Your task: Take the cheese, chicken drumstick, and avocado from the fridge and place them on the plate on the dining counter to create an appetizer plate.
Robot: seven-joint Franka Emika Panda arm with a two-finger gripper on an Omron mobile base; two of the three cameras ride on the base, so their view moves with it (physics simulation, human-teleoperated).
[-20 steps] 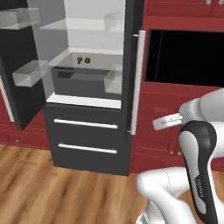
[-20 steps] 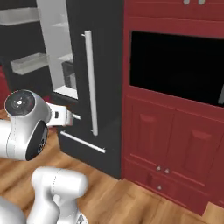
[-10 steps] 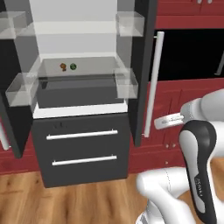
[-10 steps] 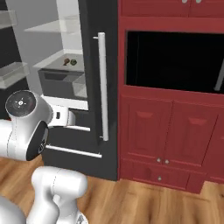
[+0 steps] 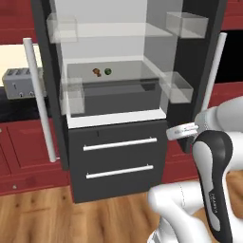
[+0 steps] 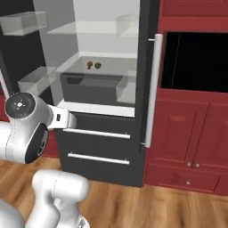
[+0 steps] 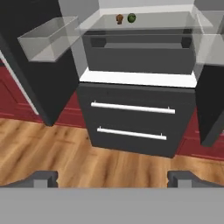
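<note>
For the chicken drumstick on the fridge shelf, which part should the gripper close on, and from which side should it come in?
Probably the rounded meaty end of the chicken drumstick, with the open gripper coming straight in through the fridge front, above the glass shelf. It lies far back, close left of the avocado, so jaws should straddle it without nudging that. Its bone end is too small to make out here.

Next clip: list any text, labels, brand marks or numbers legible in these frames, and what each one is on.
No text can be read here.
Robot arm: a small light vertical mark on the black panel of the link, too small and blurred to read.
Fridge, its drawers and door bins: no labels or signs.
Toaster on the wall counter: no visible lettering.
Red cabinets: plain, no markings.
</note>
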